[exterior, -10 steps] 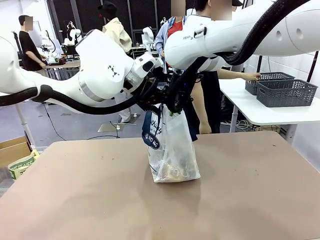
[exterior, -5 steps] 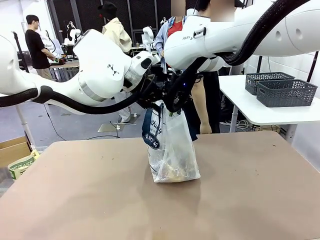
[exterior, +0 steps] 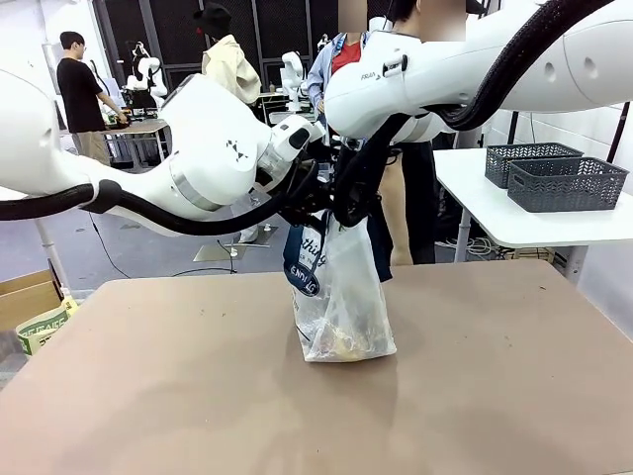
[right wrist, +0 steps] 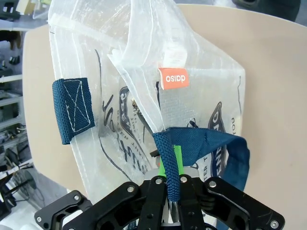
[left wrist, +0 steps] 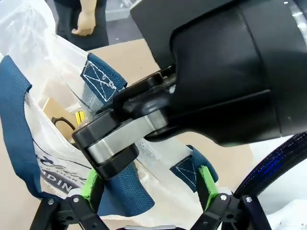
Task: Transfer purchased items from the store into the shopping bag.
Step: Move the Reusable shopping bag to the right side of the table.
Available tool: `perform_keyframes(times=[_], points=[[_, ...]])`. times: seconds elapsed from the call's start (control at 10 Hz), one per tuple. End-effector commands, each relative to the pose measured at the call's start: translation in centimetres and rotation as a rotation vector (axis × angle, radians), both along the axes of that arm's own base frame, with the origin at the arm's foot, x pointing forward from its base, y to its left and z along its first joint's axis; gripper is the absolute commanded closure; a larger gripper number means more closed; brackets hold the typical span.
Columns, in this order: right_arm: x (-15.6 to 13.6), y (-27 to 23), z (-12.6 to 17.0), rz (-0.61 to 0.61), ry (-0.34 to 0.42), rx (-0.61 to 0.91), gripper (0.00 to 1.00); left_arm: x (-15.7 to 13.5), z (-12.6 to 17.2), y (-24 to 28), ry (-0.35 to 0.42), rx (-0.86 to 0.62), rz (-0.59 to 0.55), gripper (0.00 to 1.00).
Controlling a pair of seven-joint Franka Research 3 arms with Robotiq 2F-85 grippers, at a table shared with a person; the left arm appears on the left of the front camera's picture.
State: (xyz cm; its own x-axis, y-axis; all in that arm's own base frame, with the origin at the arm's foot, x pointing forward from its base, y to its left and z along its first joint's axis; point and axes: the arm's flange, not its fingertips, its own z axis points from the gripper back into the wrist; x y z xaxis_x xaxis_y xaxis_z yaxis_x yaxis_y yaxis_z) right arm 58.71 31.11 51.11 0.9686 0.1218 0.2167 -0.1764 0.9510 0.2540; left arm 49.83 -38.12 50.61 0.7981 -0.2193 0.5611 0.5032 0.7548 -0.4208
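Shift since a second ago: left arm is drifting a little toward the picture's right and down; I'm seeing the person in the far left background turning side-on, while the bag is staying put.
Right gripper (right wrist: 171, 189): I'm keeping it pinched shut on a navy strap handle (right wrist: 168, 158), holding the shopping bag (exterior: 341, 292) upright on the table (exterior: 148, 386).
Left gripper (left wrist: 148, 189): jaws are standing wide apart, green fingertips (left wrist: 89, 179) straddling the bag's mouth just under the right gripper's black body; nothing is clamped.
Purchased items (exterior: 348, 341): tan and yellowish packs are already lying in the bag's bottom, dimly seen through the plastic.
Step in hand: I'm judging this as bag-holding, left gripper being brought in to take over a strap.
Next move: left gripper is needing to close on the strap (left wrist: 103, 81).
In the way: the two wrists are crowding each other above the bag.
Farther off: dark grey baskets (exterior: 564, 183) are sitting on a white side table (exterior: 514, 223), well apart from the bag; a person (exterior: 415, 188) is standing behind it.
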Motion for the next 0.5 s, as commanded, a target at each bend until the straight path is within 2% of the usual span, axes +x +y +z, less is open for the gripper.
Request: perform_keyframes(times=[0.0, 0.4], points=[[0.2, 0.0, -0.3, 0.011, -0.007, 0.009, 1.00, 0.2, 0.4, -0.6, 0.016, 0.000, 0.008, 0.00], [0.2, 0.0, -0.4, 0.015, -0.002, 0.008, 1.00, -0.4, 2.2, -0.1, -0.052, -0.077, -0.001, 0.00]])
